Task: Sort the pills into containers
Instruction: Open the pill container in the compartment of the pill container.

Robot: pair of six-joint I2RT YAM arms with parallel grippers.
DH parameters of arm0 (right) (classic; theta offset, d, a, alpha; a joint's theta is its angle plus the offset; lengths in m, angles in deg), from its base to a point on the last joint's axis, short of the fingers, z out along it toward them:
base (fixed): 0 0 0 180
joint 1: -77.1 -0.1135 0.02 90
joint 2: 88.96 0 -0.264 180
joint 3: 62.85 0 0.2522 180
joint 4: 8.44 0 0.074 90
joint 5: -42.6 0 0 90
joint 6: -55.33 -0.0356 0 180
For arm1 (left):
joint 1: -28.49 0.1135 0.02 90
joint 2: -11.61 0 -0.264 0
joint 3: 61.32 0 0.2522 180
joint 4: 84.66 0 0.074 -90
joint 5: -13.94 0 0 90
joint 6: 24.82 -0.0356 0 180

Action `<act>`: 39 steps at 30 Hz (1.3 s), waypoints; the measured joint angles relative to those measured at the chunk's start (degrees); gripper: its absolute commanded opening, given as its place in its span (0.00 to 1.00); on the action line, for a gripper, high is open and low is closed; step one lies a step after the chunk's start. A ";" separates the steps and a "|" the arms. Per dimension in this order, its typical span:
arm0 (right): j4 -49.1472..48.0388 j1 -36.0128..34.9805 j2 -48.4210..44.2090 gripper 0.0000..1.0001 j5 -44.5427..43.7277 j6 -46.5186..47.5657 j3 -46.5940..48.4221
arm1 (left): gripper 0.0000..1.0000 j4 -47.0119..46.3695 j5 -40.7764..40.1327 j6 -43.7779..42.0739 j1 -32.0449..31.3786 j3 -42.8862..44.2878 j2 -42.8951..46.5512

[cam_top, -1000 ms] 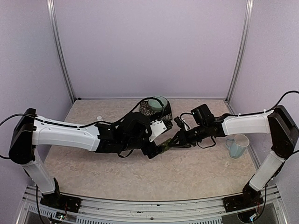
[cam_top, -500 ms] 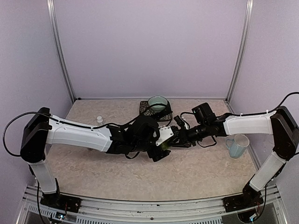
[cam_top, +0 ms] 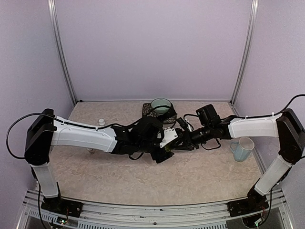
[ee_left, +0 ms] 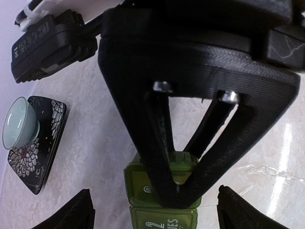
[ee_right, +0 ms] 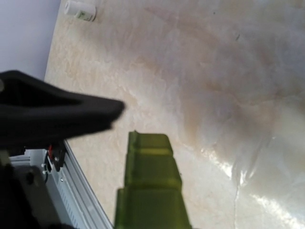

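The containers (ee_left: 161, 193) are a dark green strip of joined lidded compartments, low over the table's middle (cam_top: 166, 151). My right gripper (cam_top: 174, 145) is shut on one end of the strip, its black fingers (ee_left: 159, 143) converging on the end compartment. In the right wrist view the containers (ee_right: 151, 181) run up from the bottom edge. My left gripper (ee_left: 159, 210) is open, its fingertips (ee_left: 80, 210) standing wide on either side of the strip without touching it. No pills show in any view.
A teal bowl (cam_top: 161, 105) sits on a dark patterned square mat (ee_left: 40, 143) behind the grippers. A pale blue mug (cam_top: 242, 149) stands at the right. A small white bottle (cam_top: 101, 122) stands at the back left.
My left arm has reached further right, bringing its open gripper around the strip. The right gripper has held the strip almost still.
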 measured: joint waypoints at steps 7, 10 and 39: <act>0.00 0.00 -0.44 0.05 0.24 -0.35 0.02 | 0.69 0.76 -0.24 -0.11 0.44 0.72 -1.29; -0.02 0.00 -0.68 0.05 0.31 -0.48 0.02 | 0.64 0.81 -0.24 -0.13 0.76 0.72 -1.29; -0.68 -0.37 0.61 0.04 -2.91 0.74 0.90 | 0.33 2.05 9.62 2.29 4.33 0.00 -0.76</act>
